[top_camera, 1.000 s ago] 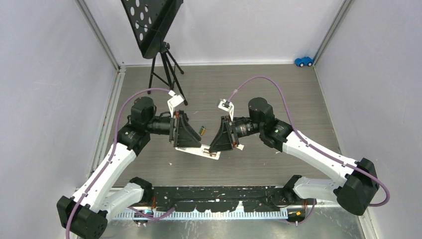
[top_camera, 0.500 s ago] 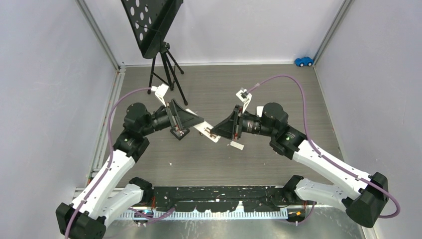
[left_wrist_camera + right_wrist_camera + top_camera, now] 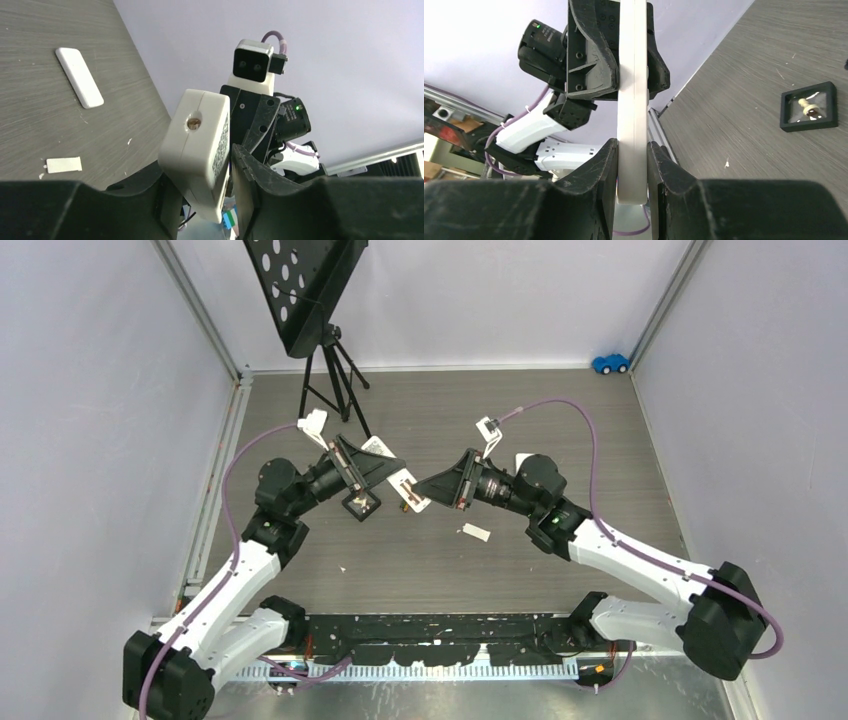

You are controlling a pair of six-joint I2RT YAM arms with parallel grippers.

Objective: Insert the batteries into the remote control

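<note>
Remote is up off the table, held between the 2 arms. Left gripper is closing on 1 end and right gripper is clamped on the other. Small black tray sits on the table just beside them.

Both arms reached toward the music stand. The right gripper held the remote control up off the table (the left gripper still closing on the other end) and carried it nearer the stand's tripod. The small black tray had been covered by the left gripper a second earlier and came into view on the side away from the stand.
</note>
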